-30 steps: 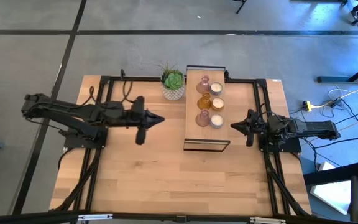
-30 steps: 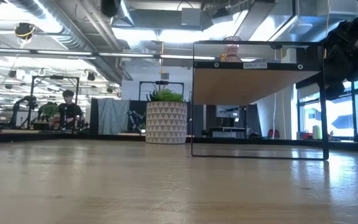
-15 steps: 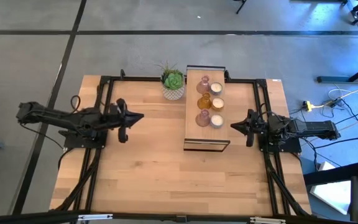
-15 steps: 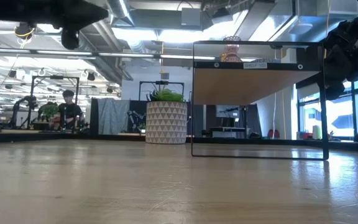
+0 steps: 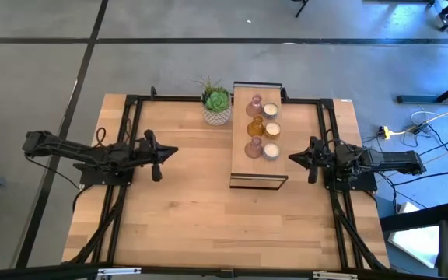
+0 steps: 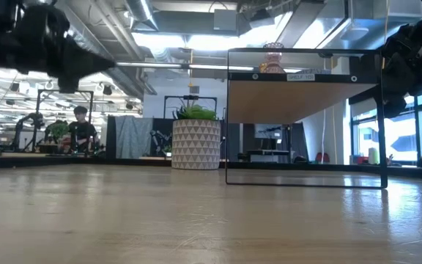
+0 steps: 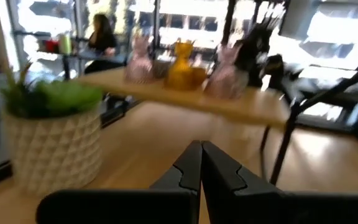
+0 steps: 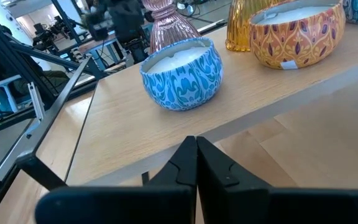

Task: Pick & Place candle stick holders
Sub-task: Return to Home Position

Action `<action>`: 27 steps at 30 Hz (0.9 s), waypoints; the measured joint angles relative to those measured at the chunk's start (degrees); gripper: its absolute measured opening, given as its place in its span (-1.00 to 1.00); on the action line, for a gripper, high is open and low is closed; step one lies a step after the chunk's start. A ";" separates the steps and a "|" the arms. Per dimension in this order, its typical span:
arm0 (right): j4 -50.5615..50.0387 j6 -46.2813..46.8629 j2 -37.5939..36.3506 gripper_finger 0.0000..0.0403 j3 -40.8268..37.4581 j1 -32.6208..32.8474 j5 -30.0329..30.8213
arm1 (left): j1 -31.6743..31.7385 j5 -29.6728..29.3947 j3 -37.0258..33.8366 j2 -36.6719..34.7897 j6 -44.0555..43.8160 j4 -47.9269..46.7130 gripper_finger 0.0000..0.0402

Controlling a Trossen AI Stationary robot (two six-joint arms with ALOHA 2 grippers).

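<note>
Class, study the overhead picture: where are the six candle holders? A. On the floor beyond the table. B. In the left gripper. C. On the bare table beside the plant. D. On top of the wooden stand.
D: all six holders sit in two rows of three on the wooden top of the stand.
</note>
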 joint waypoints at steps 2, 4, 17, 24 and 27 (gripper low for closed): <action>0.02 0.00 0.00 -1.00 0.00 0.00 0.00 | 0.00 -2.19 0.00 -0.71 0.45 -3.85 -0.99; 0.02 0.00 0.00 -1.00 0.00 0.00 0.02 | -0.01 -4.31 0.00 -1.32 1.72 -7.09 -0.99; 0.02 0.00 0.00 -1.00 0.00 0.00 0.04 | -0.06 -14.05 0.00 -1.55 -7.08 -20.38 -0.98; 0.02 0.00 0.00 -1.00 0.00 0.00 0.04 | 0.57 1.67 0.00 -2.00 -1.89 -19.05 -0.99; 0.02 0.00 0.00 -1.00 0.00 0.02 0.02 | 1.86 8.87 0.00 -2.00 1.23 -19.39 -0.99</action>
